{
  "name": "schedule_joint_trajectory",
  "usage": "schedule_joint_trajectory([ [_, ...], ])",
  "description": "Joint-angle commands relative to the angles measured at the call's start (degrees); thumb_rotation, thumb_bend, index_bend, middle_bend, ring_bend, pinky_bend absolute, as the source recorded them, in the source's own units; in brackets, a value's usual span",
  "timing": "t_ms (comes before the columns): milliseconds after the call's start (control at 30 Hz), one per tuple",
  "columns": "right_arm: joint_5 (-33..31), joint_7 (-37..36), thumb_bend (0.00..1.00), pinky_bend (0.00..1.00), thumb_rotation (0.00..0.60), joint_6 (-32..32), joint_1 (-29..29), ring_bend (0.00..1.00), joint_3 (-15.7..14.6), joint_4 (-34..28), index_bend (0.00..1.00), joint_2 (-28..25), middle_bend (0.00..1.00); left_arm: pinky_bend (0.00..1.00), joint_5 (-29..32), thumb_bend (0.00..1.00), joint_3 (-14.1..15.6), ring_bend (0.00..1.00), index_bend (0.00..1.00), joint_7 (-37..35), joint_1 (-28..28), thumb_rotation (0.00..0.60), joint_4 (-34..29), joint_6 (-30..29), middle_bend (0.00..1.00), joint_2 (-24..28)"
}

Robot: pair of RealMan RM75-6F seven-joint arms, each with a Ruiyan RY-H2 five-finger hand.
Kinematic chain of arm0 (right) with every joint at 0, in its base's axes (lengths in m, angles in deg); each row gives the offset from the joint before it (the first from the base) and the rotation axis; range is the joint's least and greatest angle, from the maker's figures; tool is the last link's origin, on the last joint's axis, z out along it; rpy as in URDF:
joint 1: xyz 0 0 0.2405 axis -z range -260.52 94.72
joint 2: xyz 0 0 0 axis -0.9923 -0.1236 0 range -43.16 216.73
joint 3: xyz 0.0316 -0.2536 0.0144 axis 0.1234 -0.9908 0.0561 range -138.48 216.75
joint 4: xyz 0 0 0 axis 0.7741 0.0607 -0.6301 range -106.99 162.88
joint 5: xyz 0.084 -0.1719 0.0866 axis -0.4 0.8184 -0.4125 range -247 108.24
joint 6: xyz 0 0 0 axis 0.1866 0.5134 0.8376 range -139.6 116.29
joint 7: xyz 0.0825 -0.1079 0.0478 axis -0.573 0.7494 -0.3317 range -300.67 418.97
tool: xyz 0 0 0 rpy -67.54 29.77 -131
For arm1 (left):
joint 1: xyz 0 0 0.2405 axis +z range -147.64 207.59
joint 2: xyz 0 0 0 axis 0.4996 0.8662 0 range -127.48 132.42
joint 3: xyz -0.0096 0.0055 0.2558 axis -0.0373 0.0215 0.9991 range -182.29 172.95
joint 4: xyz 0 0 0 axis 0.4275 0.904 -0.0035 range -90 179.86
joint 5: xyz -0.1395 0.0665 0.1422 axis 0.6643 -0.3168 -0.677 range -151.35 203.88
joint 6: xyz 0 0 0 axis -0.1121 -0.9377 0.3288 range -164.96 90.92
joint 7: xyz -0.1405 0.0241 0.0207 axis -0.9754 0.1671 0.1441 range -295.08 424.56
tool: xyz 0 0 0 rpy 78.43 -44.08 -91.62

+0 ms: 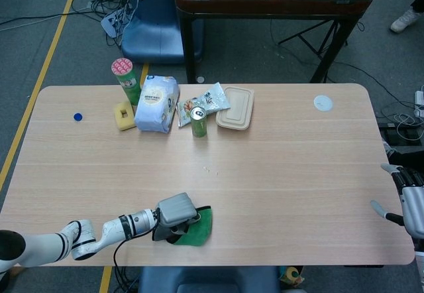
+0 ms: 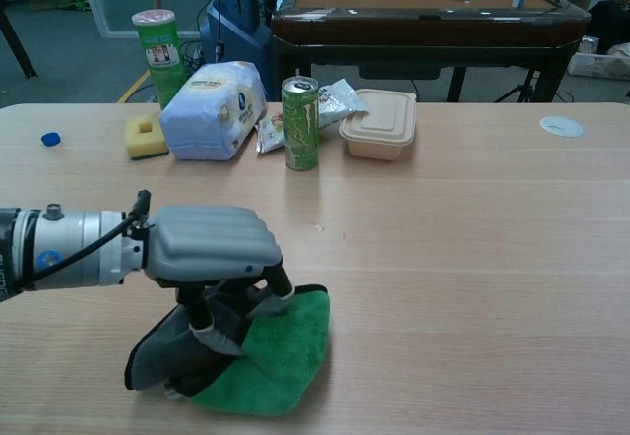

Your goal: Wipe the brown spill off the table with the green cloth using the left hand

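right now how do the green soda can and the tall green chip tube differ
The green soda can is shorter than the tall green chip tube. The can has a bare metal top with a pull tab, while the tube wears a pink lid, seen in the head view. The can stands in front of a snack packet; the tube stands behind a yellow sponge. Both are upright, green and cylindrical.

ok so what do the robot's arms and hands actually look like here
The left robot hand has a ribbed light-grey back shell and black fingers. Its forearm is white and silver with black bands, a small blue mark and a thin black cable. The right robot hand is light grey.
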Motion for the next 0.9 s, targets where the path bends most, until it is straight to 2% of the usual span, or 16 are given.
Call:
schedule_joint_trajectory([
  [33,0.0,0.0,0.23,0.27,0.600,-0.1,0.1,0.23,0.0,0.0,0.24,0.0,0.28,0.97,-0.3,0.25,0.2,0.70,0.65,3.0,-0.6,0.600,1.6,0.6,0.71,-1.8],
  [333,-0.2,-0.1,0.23,0.27,0.600,-0.1,0.2,0.23,0.0,0.0,0.24,0.1,0.28,0.98,0.5,0.25,1.2,0.70,0.65,9.6,-1.2,0.600,4.1,2.9,0.71,-2.6],
  [900,0.1,-0.2,0.23,0.27,0.600,0.4,-0.2,0.23,0.2,0.0,0.24,0.2,0.28,0.98,3.5,0.25,3.7,0.70,0.65,14.6,1.6,0.600,5.3,2.3,0.71,2.8],
])
